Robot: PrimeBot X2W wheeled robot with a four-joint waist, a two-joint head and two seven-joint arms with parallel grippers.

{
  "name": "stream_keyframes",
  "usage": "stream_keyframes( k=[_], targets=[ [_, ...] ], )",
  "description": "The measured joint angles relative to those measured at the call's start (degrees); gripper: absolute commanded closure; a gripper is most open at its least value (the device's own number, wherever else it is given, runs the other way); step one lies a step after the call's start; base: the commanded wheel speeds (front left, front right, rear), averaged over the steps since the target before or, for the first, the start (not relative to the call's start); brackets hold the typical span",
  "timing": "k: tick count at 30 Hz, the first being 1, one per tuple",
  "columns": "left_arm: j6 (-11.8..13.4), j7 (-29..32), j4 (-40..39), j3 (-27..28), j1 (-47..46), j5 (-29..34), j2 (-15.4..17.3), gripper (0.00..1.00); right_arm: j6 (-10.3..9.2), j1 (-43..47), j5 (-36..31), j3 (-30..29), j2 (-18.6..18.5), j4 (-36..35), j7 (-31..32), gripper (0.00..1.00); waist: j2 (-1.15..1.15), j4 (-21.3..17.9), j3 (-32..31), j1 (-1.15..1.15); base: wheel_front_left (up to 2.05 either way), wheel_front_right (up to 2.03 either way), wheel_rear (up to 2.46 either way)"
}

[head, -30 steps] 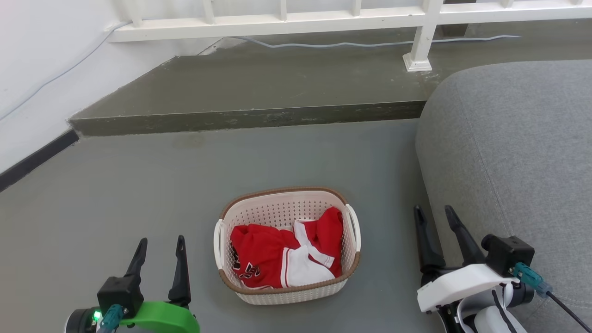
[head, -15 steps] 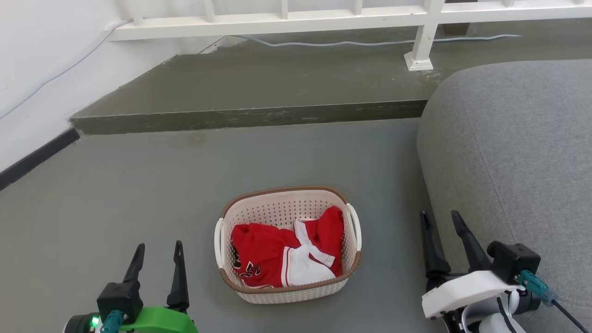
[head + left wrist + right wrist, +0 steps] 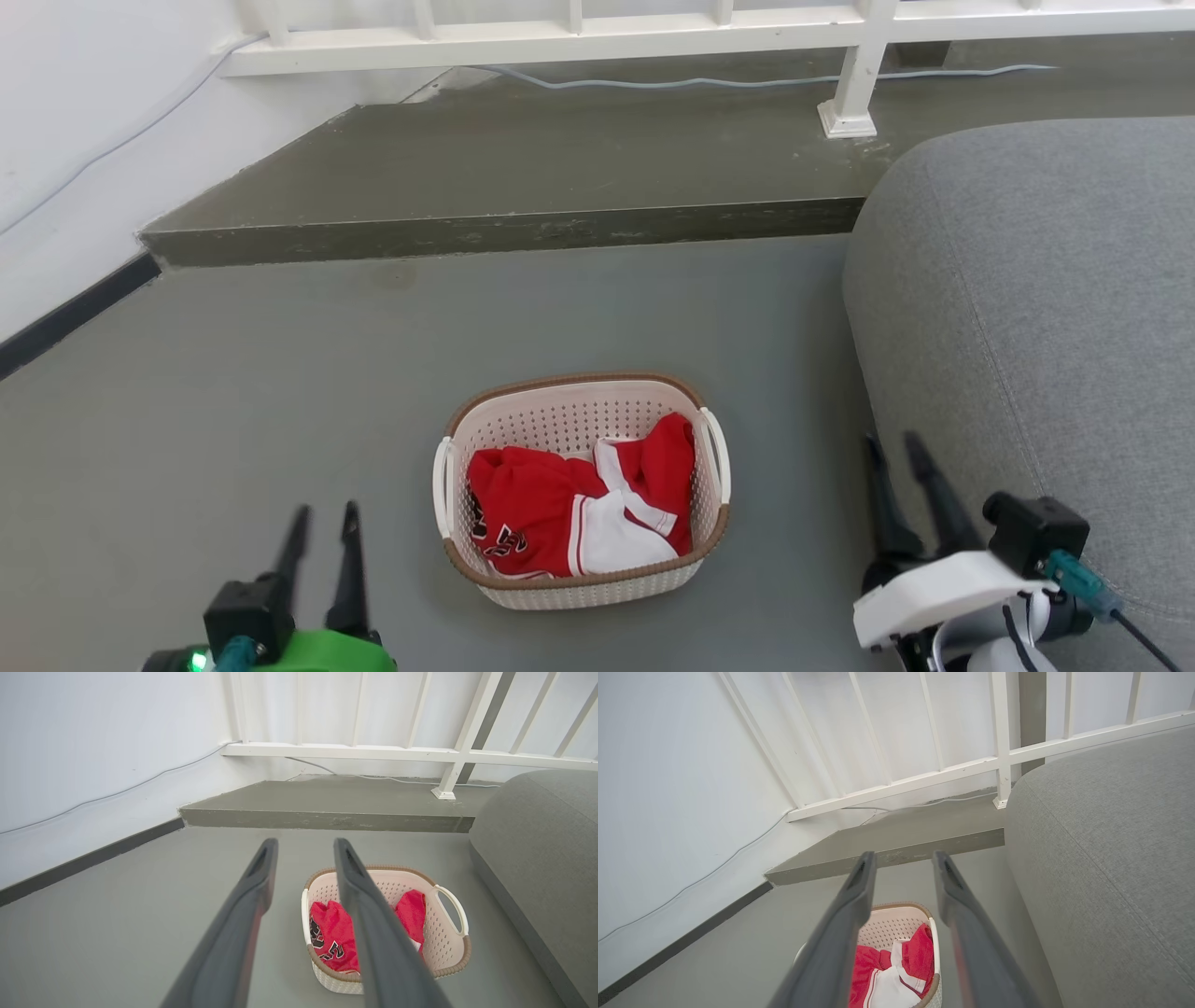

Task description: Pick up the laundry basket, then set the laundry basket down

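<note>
The laundry basket [image 3: 569, 425] sits on the floor [image 3: 280, 392], left of the sofa [image 3: 1027, 280].

I read this as a living area in a home. A grey fabric sofa [image 3: 1027, 308] stands on a painted grey floor [image 3: 280, 392]. Just left of the sofa is the laundry basket [image 3: 569, 381], holding red and white clothing [image 3: 541, 513]. Beyond the sofa, a raised step [image 3: 560, 159] carries a white railing [image 3: 653, 33], with a cable [image 3: 691, 82] trailing beneath it.
</note>
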Motion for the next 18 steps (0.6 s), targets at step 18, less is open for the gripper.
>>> stream_keyframes(
  k=[18],
  targets=[
    [-1.4,1.1,2.2,-0.2,1.0,-8.1,-0.8,1.0,1.07,2.3,8.2,-0.4,0.1,1.5,0.6,1.0,0.0,-0.1,-0.1,0.0,0.0,0.0,0.0]
  ],
)
